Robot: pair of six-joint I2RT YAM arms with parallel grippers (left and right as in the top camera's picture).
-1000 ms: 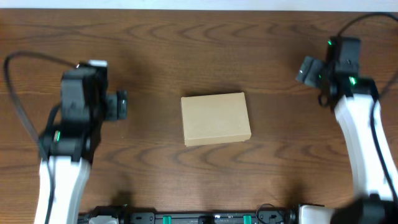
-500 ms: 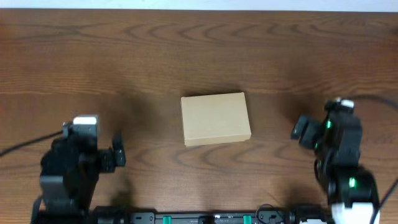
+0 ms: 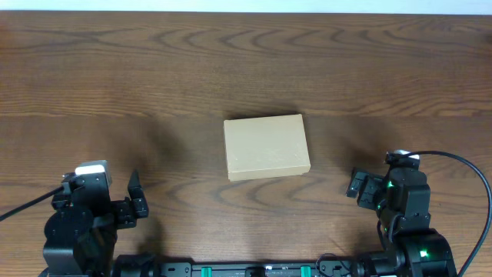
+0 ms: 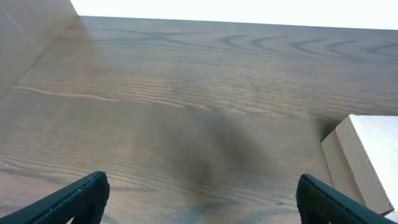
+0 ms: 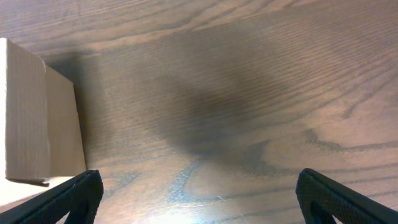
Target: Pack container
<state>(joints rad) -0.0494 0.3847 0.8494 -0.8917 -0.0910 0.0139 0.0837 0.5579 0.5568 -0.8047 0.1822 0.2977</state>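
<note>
The container [image 3: 267, 147] is a plain tan cardboard box, lid shut, lying flat in the middle of the table. My left gripper [image 3: 137, 200] is held high at the near left, well apart from the box, jaws wide and empty. In the left wrist view its gripper [image 4: 199, 202] spans bare wood, with the container's corner [image 4: 364, 155] at the right edge. My right gripper [image 3: 360, 185] rests at the near right, also open and empty. The right wrist view shows that gripper [image 5: 200, 199] over wood and the container [image 5: 37, 118] at the far left.
The dark wooden table [image 3: 231, 69] stretches to a pale far edge. A black rail with green parts [image 3: 254, 269] runs along the near edge between the two arm bases. A cable [image 3: 469, 177] loops off the right arm.
Both arms have pulled back from beside the box toward the near edge of the table. The jaws stayed open and the box has not moved.
</note>
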